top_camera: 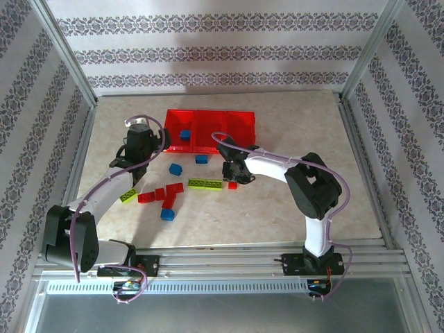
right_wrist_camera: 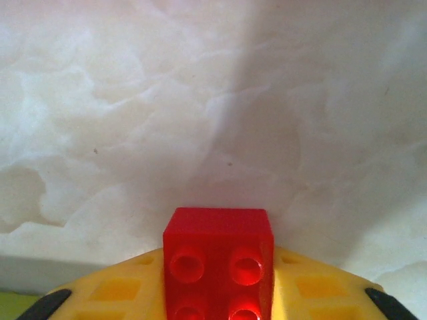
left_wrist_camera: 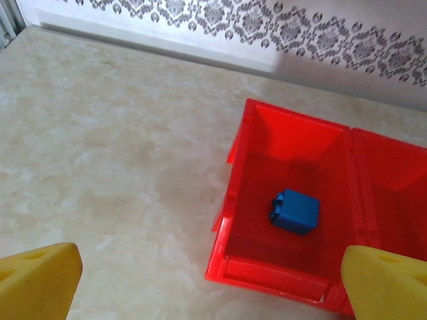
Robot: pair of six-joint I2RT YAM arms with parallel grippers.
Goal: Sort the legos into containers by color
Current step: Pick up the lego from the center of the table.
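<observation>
The containers are one translucent red tray point(top_camera: 239, 119) with three compartments at the back of the table. A blue brick point(top_camera: 185, 134) lies in its left compartment, and it appears again point(left_wrist_camera: 295, 211) in the left wrist view inside the tray point(left_wrist_camera: 287, 137). My left gripper point(top_camera: 142, 142) hovers open just left of the tray, its yellow fingers point(left_wrist_camera: 40, 280) wide apart with nothing between them. My right gripper point(top_camera: 232, 177) is down at the table in front of the tray, shut on a small red brick point(right_wrist_camera: 219, 230) whose studs face the camera.
Loose legos lie in front of the tray: two blue bricks point(top_camera: 175, 168) point(top_camera: 201, 159), a long green plate point(top_camera: 205, 184), a green piece point(top_camera: 127, 196), red pieces point(top_camera: 160, 193) and a blue brick point(top_camera: 167, 214). Metal frame posts and patterned walls border the table.
</observation>
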